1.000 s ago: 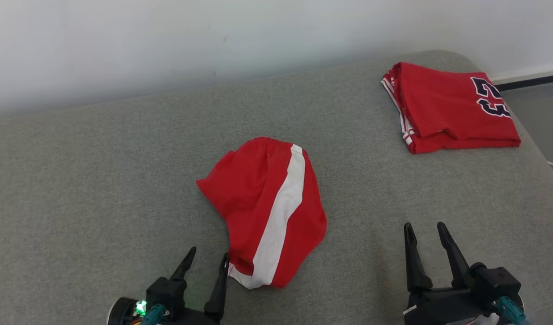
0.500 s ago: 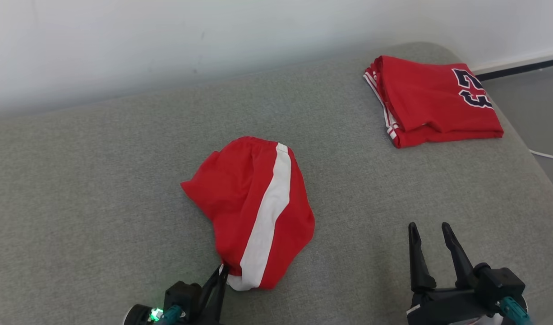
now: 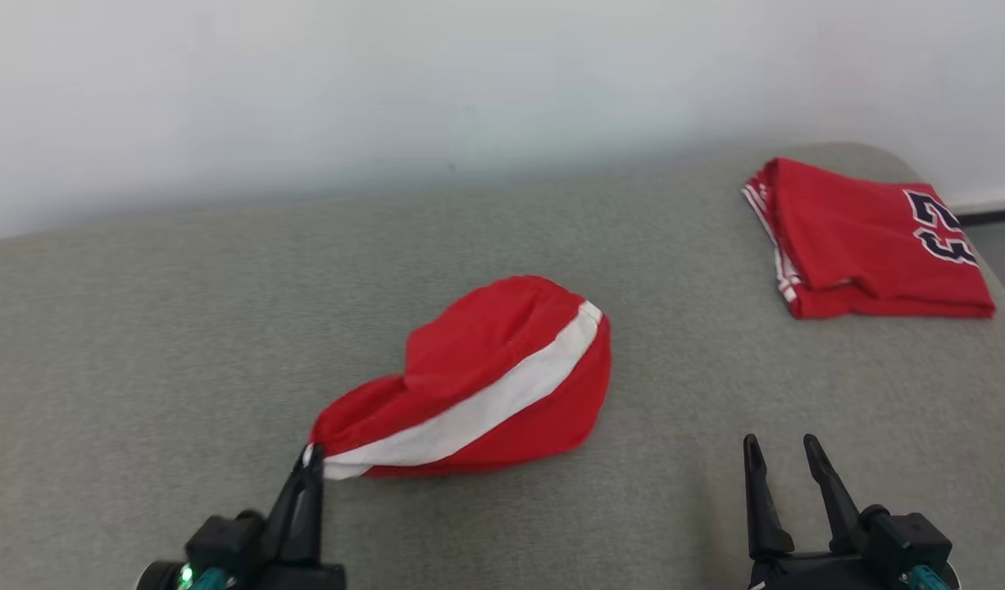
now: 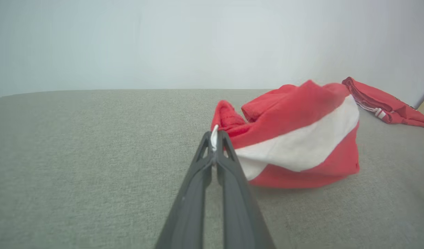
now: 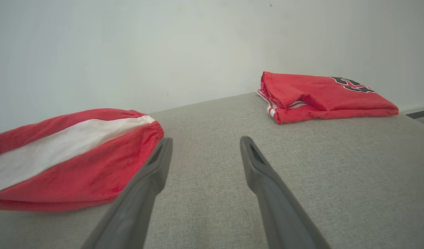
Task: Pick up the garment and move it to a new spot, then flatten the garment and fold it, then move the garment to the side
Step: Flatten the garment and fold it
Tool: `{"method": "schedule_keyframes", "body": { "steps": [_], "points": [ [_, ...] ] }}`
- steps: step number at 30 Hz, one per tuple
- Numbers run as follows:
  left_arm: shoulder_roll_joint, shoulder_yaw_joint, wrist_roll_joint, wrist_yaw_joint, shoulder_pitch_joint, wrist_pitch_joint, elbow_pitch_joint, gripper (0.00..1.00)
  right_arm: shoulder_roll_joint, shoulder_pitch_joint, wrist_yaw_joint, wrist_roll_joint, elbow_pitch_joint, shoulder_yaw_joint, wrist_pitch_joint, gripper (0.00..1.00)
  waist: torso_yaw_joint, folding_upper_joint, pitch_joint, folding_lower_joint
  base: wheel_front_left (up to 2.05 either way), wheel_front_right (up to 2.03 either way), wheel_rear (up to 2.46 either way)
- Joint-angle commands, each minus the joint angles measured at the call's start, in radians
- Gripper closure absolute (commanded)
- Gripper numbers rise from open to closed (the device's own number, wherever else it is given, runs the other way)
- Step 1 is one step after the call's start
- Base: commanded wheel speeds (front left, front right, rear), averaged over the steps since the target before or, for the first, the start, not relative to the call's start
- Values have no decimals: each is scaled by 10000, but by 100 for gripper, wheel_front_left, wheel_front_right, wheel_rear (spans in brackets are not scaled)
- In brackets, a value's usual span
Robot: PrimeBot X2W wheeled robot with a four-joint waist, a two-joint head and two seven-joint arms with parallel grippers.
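While clamped in the left end effector [image 3: 309, 460], runs up and to the right over the grey cushion [image 3: 125, 328] as one red garment [image 3: 502, 369] with a white side stripe. Grips only the near, white-edged corner: fingers pressed flat together, with a sliver of white cloth poking out between the tips in left wrist view [image 4: 214, 135]. Holds that corner raised a little toward the tips; cannot tell how far off the cushion. Leaves the bulk of the garment [image 4: 295, 145] bunched and resting on the cushion, just beyond and right of the closed tips, gathered waistband end farthest away. Sits at lower left of head view.

Holds nothing in the right end effector [image 3: 779, 447]: fingers spread wide, pointing away over bare cushion, well apart from the garment's right edge. In right wrist view, garment [image 5: 60, 155] left of the spread fingers [image 5: 156, 162], low on the cushion.

Also on the cushion, far right corner: folded red jersey [image 3: 863, 238] with a dark number, well apart from the garment and from both end effectors. Behind it all, plain pale wall [image 3: 388, 82].
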Motion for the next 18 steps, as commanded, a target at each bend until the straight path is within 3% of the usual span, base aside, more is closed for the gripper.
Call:
{"method": "schedule_keyframes", "body": {
  "steps": [1, 7, 14, 15, 16, 18],
  "points": [
    [81, 184, -65, 82, 352, -29, -203, 100, 19, 128, -27, 34, 18, 60, -45, 0, 622, -1, -465, 0, 0, 0, 0],
    [79, 640, -288, 118, 1253, -29, -370, 100, 22, 174, -27, 96, 90, 169, -45, 0, 857, -1, -542, 0, 0, 0, 0],
    [-120, 883, -468, 7, 1903, -29, 403, 100, -96, 148, -27, 179, 218, 300, -45, 0, 805, -1, -617, 0, 0, 0, 0],
    [-147, 915, -447, -2, 1912, -29, 454, 83, -124, 152, -27, 197, 228, 301, -45, 0, 796, -1, -630, 0, 0, 0, 0],
    [-171, 951, -373, 6, 1912, -29, 460, 0, -147, 166, -27, 209, 228, 296, -45, 0, 789, -1, -644, 0, 0, 0, 0],
    [-215, 1086, -258, 52, 1870, -29, 240, 0, -172, 204, -27, 223, 220, 263, -45, 0, 795, -1, -675, 0, 0, 0, 0]
  ]
}}
